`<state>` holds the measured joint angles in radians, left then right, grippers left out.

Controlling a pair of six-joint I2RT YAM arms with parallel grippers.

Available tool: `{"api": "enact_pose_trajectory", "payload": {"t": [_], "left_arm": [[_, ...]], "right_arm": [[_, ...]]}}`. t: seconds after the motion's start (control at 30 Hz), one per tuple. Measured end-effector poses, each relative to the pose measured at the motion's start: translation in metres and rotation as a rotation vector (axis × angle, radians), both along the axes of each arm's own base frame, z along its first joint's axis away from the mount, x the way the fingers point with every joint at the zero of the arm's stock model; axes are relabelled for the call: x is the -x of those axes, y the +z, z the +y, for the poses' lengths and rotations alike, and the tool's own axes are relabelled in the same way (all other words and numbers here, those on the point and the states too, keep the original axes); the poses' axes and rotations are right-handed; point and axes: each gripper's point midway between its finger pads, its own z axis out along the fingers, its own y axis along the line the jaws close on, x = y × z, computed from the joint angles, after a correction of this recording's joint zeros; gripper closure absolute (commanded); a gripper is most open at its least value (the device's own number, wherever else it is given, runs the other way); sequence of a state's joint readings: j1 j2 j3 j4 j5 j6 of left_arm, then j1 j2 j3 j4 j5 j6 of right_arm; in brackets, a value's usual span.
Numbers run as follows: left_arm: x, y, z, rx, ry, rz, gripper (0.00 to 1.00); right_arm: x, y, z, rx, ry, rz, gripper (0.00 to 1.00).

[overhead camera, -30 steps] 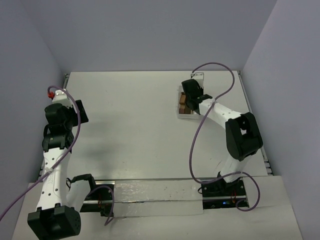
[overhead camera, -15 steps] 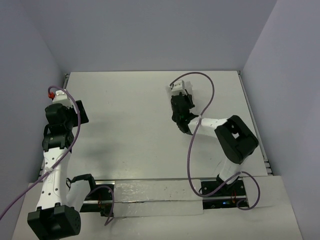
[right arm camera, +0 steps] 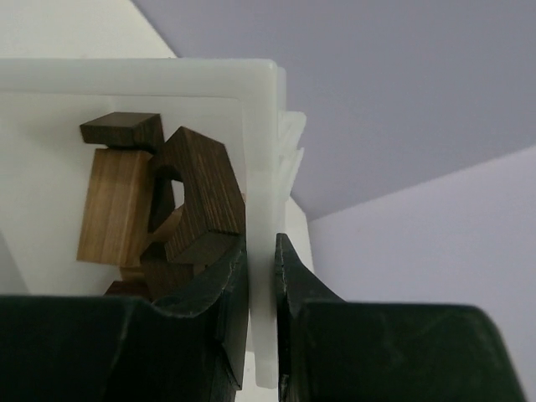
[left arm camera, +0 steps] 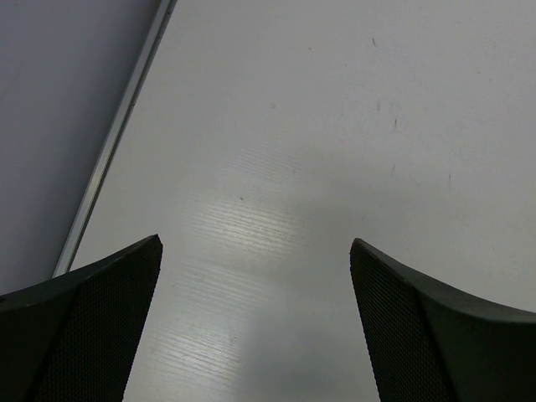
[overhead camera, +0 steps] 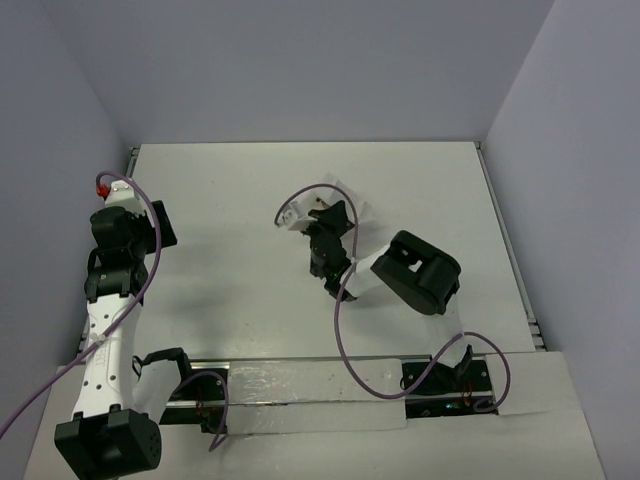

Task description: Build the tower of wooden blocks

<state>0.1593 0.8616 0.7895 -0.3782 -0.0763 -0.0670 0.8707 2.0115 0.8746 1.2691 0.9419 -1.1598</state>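
Note:
My right gripper (right arm camera: 261, 244) is shut on the side wall of the white tray (right arm camera: 261, 142). Loose wood blocks lie piled in the tray beside the inner finger: a large dark brown block (right arm camera: 205, 197), a light tan block (right arm camera: 109, 205) and a small dark block (right arm camera: 124, 130). No stacked tower shows. In the top view the right gripper (overhead camera: 326, 232) holds the tray (overhead camera: 352, 206) over the middle of the table. My left gripper (left arm camera: 255, 247) is open and empty above bare table at the far left, also seen in the top view (overhead camera: 160, 226).
The table's left metal edge (left arm camera: 117, 138) runs just beside the left gripper. The purple cable (overhead camera: 345, 335) loops from the right arm across the near table. Purple-grey walls enclose the table on three sides.
The right arm has swung left from the back right of the table toward the middle, taking the white tray and its blocks along. The left arm has not moved.

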Motion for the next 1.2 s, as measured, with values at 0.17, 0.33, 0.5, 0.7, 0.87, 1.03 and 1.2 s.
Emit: {"api": "enact_pose_trajectory", "payload": {"t": [0.17,0.33,0.5,0.7,0.87,1.03,1.2], "left_arm": [[0.000,0.000,0.001,-0.003,0.005,0.000,0.01],[0.000,0.000,0.002,-0.004,0.008,0.001,0.01],[0.001,0.000,0.003,-0.009,0.018,0.001,0.01],[0.001,0.000,0.005,-0.013,0.025,0.002,0.01],[0.002,-0.002,0.005,-0.013,0.027,0.007,0.01],[0.002,-0.003,0.005,-0.013,0.029,0.008,0.01],[0.002,-0.003,0.005,-0.014,0.029,0.008,0.01]], "right_arm": [[0.018,-0.019,0.033,0.168,0.083,0.037,1.00],[0.026,-0.029,0.051,0.271,0.117,0.038,1.00],[0.035,-0.037,0.069,0.363,0.145,0.036,1.00],[0.048,-0.044,0.089,0.447,0.174,0.034,1.00],[0.048,-0.043,0.094,0.470,0.160,0.032,1.00],[0.047,-0.043,0.096,0.491,0.150,0.032,1.00],[0.043,-0.040,0.094,0.490,0.133,0.034,1.00]]}}
